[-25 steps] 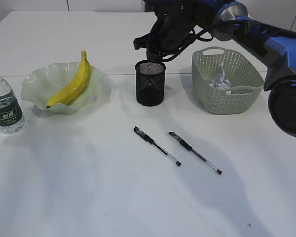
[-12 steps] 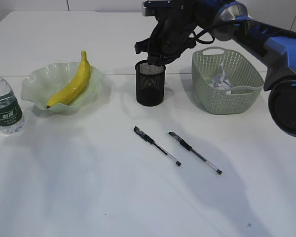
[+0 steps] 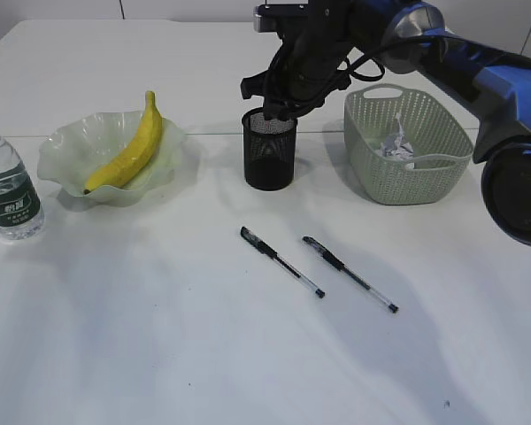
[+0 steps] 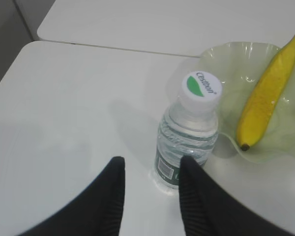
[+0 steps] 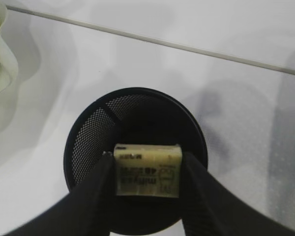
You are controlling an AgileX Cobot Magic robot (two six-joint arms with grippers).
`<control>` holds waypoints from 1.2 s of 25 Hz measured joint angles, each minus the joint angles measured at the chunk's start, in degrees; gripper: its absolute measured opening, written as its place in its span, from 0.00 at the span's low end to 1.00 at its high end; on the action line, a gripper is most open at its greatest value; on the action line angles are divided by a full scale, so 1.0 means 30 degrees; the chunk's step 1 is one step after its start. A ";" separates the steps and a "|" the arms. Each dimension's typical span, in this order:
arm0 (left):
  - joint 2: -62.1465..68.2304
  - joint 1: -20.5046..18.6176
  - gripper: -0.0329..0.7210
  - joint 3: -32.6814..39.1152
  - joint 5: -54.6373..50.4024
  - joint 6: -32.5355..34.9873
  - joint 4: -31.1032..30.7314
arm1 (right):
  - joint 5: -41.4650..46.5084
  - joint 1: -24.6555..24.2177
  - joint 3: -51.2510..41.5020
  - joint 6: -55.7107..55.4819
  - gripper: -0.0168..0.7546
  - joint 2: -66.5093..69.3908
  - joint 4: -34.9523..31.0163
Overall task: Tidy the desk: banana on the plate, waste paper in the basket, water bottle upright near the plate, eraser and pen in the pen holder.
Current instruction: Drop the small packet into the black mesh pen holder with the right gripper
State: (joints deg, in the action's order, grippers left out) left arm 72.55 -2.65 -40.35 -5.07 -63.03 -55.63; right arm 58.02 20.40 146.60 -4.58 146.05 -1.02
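My right gripper is shut on a pale yellow eraser and holds it right over the mouth of the black mesh pen holder. In the exterior view the right gripper hangs at the holder's rim. Two black pens lie on the table in front. The banana lies on the pale green plate. The water bottle stands upright left of the plate. My left gripper is open high above the table, well back from the bottle.
A green basket holding crumpled white paper stands right of the pen holder. The banana and plate lie right of the bottle in the left wrist view. A table seam runs behind the holder.
My right gripper has come down a little with the eraser, from above the pen holder to its rim. The rest has not moved.
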 joint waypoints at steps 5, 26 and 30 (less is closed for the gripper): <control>0.0000 0.0000 0.38 0.0000 0.0000 0.0000 0.0000 | 0.0269 0.0000 0.0000 0.0076 0.42 0.0000 -0.0125; 0.0000 0.0000 0.38 0.0000 -0.0056 0.0000 0.0000 | -0.0445 0.0000 0.0000 0.0149 0.51 0.0000 -0.0355; 0.0000 0.0000 0.38 0.0000 -0.0198 0.0000 0.0000 | 0.0446 -0.0121 0.0000 0.0182 0.52 0.0000 -0.0185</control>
State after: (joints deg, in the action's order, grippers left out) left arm 72.55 -2.65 -40.35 -5.67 -63.03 -55.63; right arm 59.36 20.03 146.60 -4.03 146.05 -1.57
